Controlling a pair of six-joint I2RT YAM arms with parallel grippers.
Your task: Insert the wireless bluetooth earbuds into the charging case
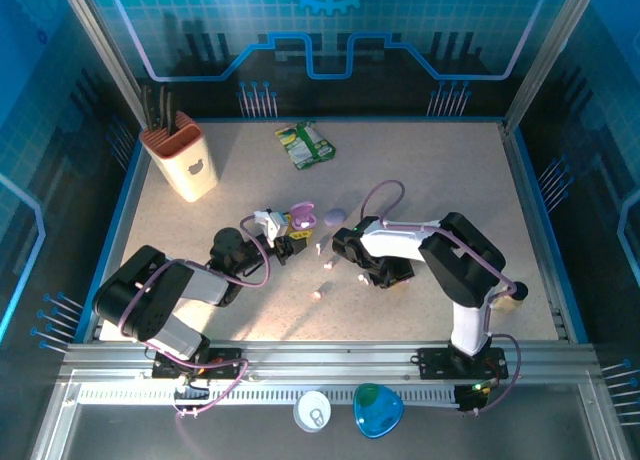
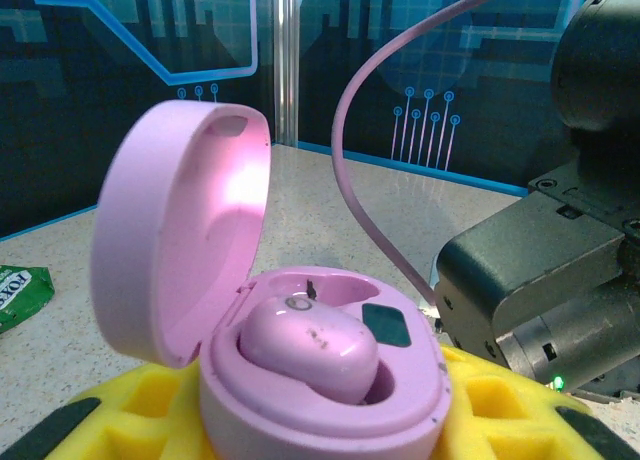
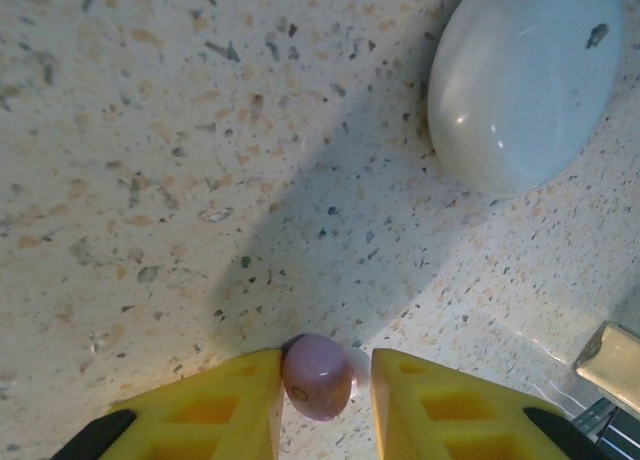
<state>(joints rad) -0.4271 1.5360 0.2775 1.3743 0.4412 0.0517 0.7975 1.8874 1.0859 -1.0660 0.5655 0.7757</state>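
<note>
Left wrist view: the left gripper is clamped on the base of an open pink pebble-shaped plastic charging case. Its lid stands upright and one glossy pink earbud sits in a well.

Right wrist view: the right gripper is closing on a small pink earbud between its yellow fingertips, low over the speckled beige table. A closed pale grey pebble-shaped case lies nearby.

Top external view: several small loose items lie between the arms.
</note>
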